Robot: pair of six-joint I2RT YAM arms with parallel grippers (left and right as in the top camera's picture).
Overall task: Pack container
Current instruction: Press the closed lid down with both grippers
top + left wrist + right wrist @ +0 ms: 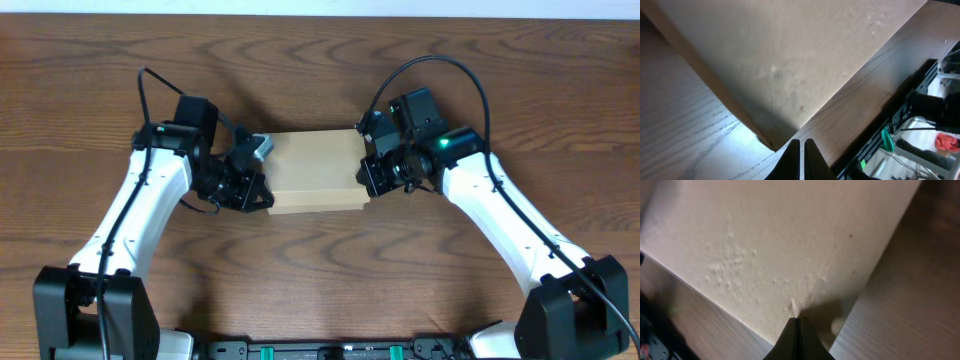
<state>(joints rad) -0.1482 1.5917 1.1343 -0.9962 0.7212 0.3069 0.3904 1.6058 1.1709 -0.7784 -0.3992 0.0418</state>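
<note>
The container (315, 170) is a plain tan cardboard box lying flat at mid-table with its lid down. My left gripper (260, 196) is shut and empty at the box's front left corner. In the left wrist view its tips (801, 143) sit just off the box's corner (790, 55), over the wood. My right gripper (365, 176) is shut at the box's right end. In the right wrist view its tips (796, 318) touch the top of the lid (790, 240), where a small dent shows. No pens or other items show.
The brown wooden table (320, 270) lies all around the box. A black rail with green clips (885, 141) runs along the table's front edge (320, 350). Both arms reach in from the front corners.
</note>
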